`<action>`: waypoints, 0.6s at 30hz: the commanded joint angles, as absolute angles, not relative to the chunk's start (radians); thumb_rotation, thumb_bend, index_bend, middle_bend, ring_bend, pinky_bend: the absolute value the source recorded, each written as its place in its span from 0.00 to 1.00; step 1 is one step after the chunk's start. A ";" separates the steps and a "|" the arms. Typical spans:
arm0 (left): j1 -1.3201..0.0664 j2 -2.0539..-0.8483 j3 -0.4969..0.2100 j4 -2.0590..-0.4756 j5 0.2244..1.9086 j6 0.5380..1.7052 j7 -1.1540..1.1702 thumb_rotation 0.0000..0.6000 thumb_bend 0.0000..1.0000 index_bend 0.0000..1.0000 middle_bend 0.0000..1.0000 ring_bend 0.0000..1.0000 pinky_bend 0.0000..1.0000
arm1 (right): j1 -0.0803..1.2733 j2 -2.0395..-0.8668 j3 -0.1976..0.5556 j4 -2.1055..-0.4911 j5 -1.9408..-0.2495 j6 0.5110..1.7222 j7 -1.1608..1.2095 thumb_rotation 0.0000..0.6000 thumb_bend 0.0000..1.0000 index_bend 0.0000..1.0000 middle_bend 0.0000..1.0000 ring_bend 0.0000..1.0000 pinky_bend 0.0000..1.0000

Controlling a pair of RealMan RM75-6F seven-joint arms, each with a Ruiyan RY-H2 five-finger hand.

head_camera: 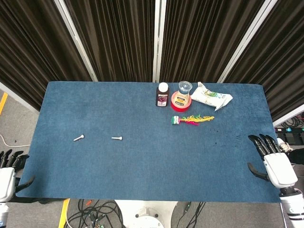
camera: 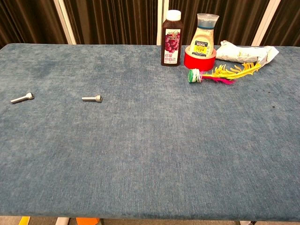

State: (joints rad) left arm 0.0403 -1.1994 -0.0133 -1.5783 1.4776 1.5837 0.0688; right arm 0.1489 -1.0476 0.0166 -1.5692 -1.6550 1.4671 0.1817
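Dark pleated curtains hang behind a blue cloth-covered table [head_camera: 142, 190]. On it lie two metal bolts, one at left [head_camera: 78, 138] and another [head_camera: 117, 138] just right of it. At upper centre stand one grape juice bottle [head_camera: 163, 94], one pale drink bottle [head_camera: 183, 92] set in one red tape roll [head_camera: 181, 105], with one white packet [head_camera: 211, 96] and one feathered shuttlecock [head_camera: 191, 119]. Left hand [head_camera: 8, 173] at the lower left edge and right hand [head_camera: 271, 159] at lower right both show fingers spread, holding nothing, well apart from the bolts.
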 commanded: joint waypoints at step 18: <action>-0.077 -1.191 -0.080 -1.608 1.528 1.504 0.095 1.00 0.19 0.29 0.17 0.05 0.00 | 0.113 -1.044 0.010 -1.566 -1.661 1.532 0.194 1.00 0.26 0.03 0.10 0.00 0.00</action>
State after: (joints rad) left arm -0.0483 -1.1946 -0.0648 -1.5937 1.5205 1.5342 0.0936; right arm 0.1134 -1.0442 0.0105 -1.5662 -1.6609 1.5318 0.1939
